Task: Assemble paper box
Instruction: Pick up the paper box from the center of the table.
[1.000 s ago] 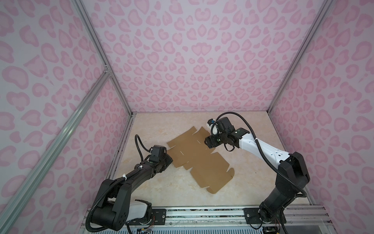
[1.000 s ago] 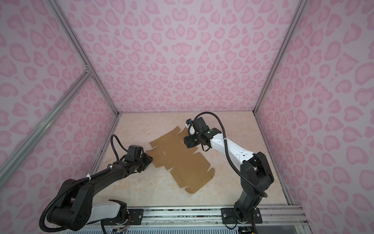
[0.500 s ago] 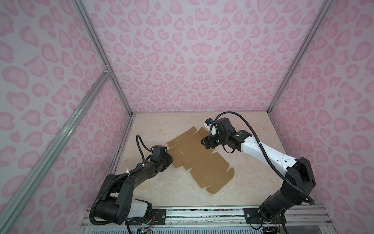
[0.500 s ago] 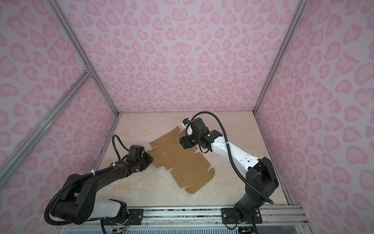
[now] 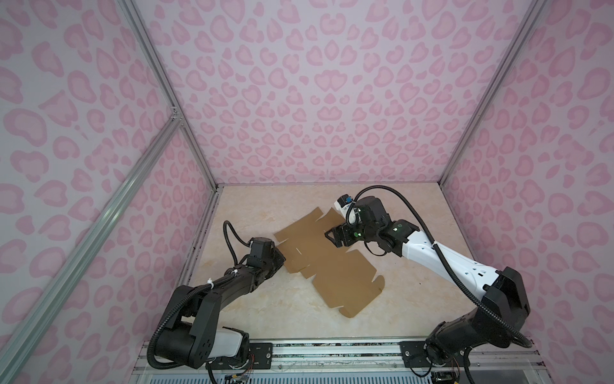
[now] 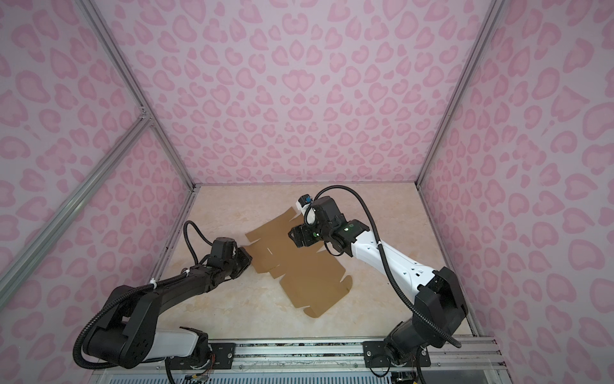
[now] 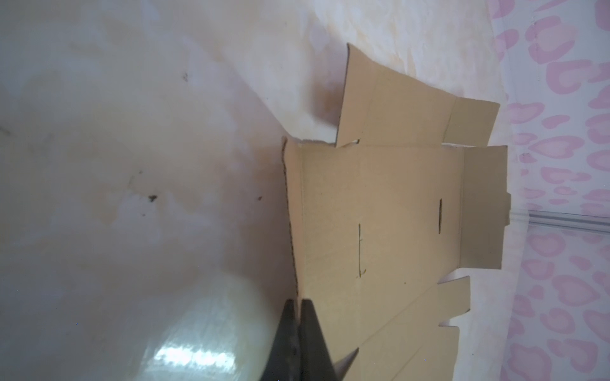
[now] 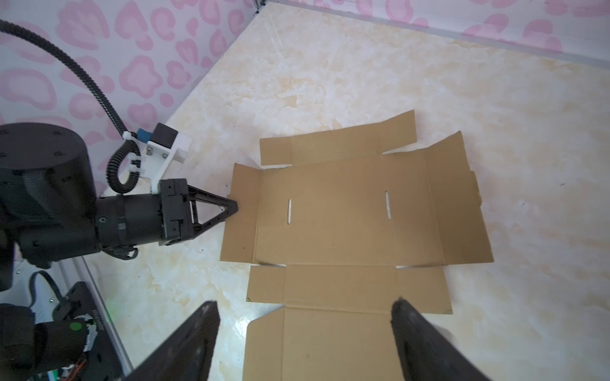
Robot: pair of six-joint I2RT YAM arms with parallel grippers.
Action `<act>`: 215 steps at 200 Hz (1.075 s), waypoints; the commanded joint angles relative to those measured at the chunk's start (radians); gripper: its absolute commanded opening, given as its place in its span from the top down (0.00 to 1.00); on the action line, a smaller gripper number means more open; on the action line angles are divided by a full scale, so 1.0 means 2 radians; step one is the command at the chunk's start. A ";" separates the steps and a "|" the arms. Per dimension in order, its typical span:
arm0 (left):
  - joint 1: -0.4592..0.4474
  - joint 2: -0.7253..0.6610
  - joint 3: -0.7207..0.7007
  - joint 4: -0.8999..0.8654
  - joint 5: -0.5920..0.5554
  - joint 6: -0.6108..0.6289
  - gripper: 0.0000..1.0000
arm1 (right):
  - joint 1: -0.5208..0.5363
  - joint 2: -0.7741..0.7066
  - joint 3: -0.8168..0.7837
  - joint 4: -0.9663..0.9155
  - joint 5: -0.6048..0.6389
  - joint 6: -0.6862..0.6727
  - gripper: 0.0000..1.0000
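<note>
At the left of the scene we see the left arm (image 5: 232, 289) reaching low across the marble-patterned worktop (image 5: 265, 206) from the near edge. Its left pincer (image 5: 280, 262) meets the left edge of the paper box (image 5: 325, 266). In the left wrist view the two dark fingertips (image 7: 290, 316) are pressed together with the corrugated edge of an end flap between them, so we read the left pincer (image 7: 298, 303) as closed on the cardboard. The right wrist view agrees: the tip of the left pincer (image 8: 232, 207) sits right on the outer edge of that flap. The paper box (image 6: 299, 269) is a brown die-cut sheet, not yet folded up. It lies spread near the middle of the worktop in both top views and runs slantwise from far left to near right. In the right wrist view the paper box (image 8: 343, 214) shows two short slits in its main panel, and narrow flaps lie on both long sides. Further right, the right pincer (image 5: 332, 235) hangs above the far part of the sheet, on a white and black arm (image 5: 442, 262) that comes in from the near right corner. Its two dark fingers (image 8: 198, 330) stand wide apart, so the right pincer (image 8: 304, 302) is open, holds nothing and looks down on the cardboard. Pink patterned walls (image 5: 315, 99) close the cell on three sides.
</note>
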 commanded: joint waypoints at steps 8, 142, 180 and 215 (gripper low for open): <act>-0.004 -0.029 -0.011 0.041 -0.004 0.053 0.96 | 0.001 -0.019 -0.026 0.076 -0.016 0.081 0.15; -0.177 -0.236 -0.109 0.219 -0.207 0.310 0.96 | 0.021 -0.101 -0.124 0.229 0.106 0.446 0.22; -0.222 -0.246 -0.145 0.310 -0.278 0.385 0.96 | 0.022 -0.097 -0.118 0.211 0.129 0.485 0.25; -0.231 -0.237 -0.144 0.350 -0.251 0.438 0.96 | 0.022 -0.082 -0.102 0.197 0.128 0.500 0.26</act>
